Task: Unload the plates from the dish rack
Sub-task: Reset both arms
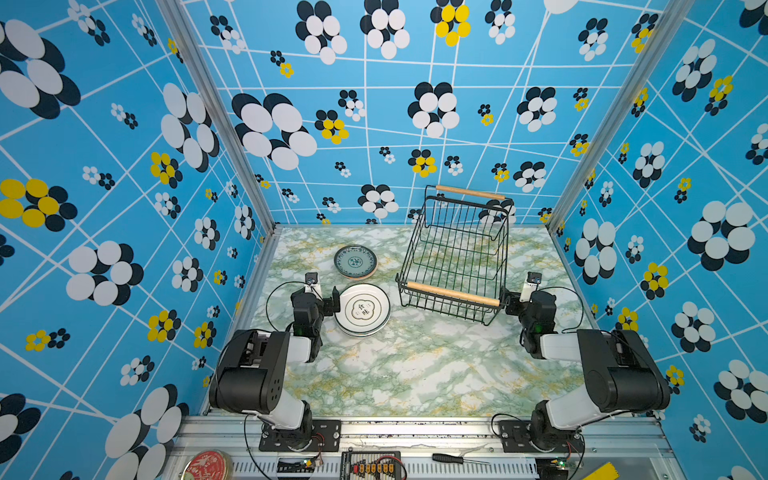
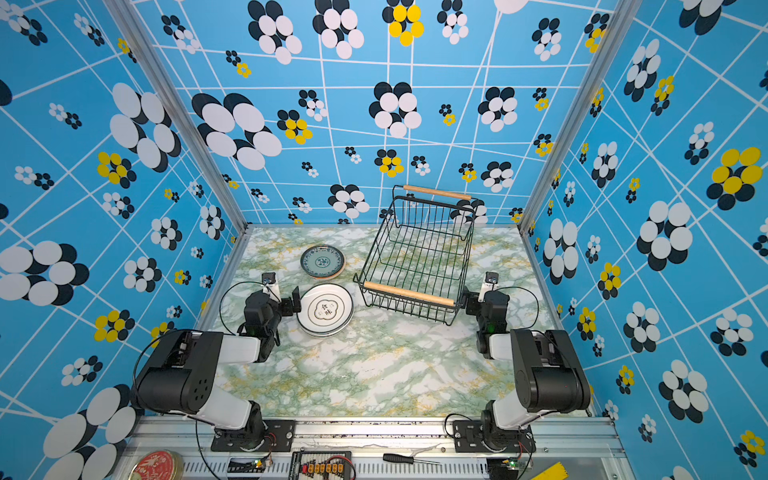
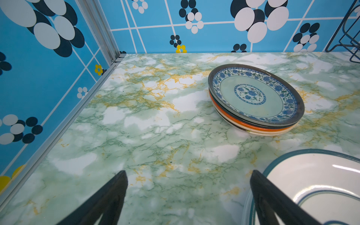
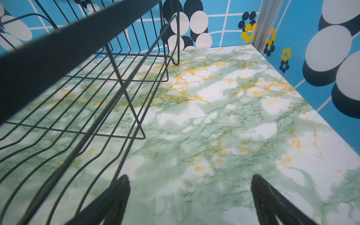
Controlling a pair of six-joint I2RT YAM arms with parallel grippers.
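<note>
walls [image 1: 124, 174]: blue, printed with black, white and yellow flowers, closing three sides.
table [image 1: 415, 365]: green-and-white marble pattern with yellow veins.
rack [image 1: 453, 257] [image 2: 415, 257]: black wire, standing on the far right part of the table, askew to its edges. The table shows through its wire floor in the right wrist view [image 4: 78, 87].
handles [image 1: 453, 293]: two light wooden rods, one at the near end of the rack and one at the far end.
plates: two stacks lying flat on the table, left of the rack and outside it.
small stack [image 1: 355, 262] [image 2: 323, 262] [image 3: 255, 97]: the farther one, topped by a teal plate with a blue floral border. Orange and cream rims show beneath.
large stack [image 1: 362, 309] [image 2: 325, 309] [image 3: 311, 185]: the nearer one, apart from the small stack. Its top plate is white with a dark rim line and a central emblem.
left gripper [image 1: 327, 298] [image 3: 188, 173]: jaws wide apart with nothing between them, low at the left edge of the large stack. One finger overlaps that rim in the left wrist view; whether they touch cannot be told.
right gripper [image 1: 513, 301] [image 4: 190, 176]: jaws wide apart and empty, just beside the near right corner of the rack.
front rail: red lid [image 1: 208, 465] at the left, screwdriver [image 1: 453, 458] toward the right.
</note>
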